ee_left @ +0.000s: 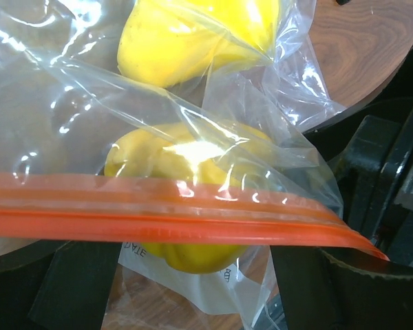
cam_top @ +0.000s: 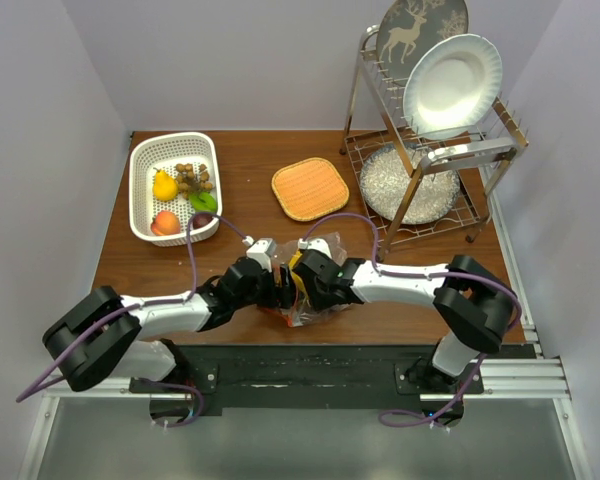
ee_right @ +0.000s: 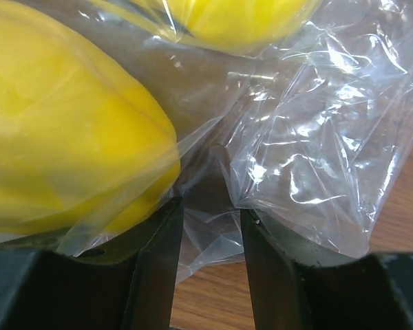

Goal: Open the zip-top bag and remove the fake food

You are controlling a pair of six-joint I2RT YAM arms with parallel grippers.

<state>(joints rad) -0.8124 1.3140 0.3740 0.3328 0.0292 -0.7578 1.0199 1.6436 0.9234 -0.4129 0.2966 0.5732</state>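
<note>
The zip-top bag (cam_top: 302,312) lies at the near table edge between both grippers. In the left wrist view its orange-red zipper strip (ee_left: 158,216) runs shut across my left gripper (ee_left: 193,240), whose jaws stand wide apart, tips hidden behind the bag. Two yellow pieces of fake food (ee_left: 186,165) (ee_left: 193,34) are inside. My right gripper (ee_right: 210,206) has a narrow gap between its jaws with bag film (ee_right: 303,151) in it, a yellow piece (ee_right: 62,137) against its left finger. Both grippers (cam_top: 280,290) (cam_top: 305,283) meet over the bag.
A white basket (cam_top: 145,165) at back left holds a yellow pear (cam_top: 164,186), an orange peach (cam_top: 165,222), a brown cluster (cam_top: 192,178), a green piece (cam_top: 204,200) and a purple piece (cam_top: 200,218). The orange mat (cam_top: 310,188) lies mid-table. A dish rack (cam_top: 480,150) with plates stands at right.
</note>
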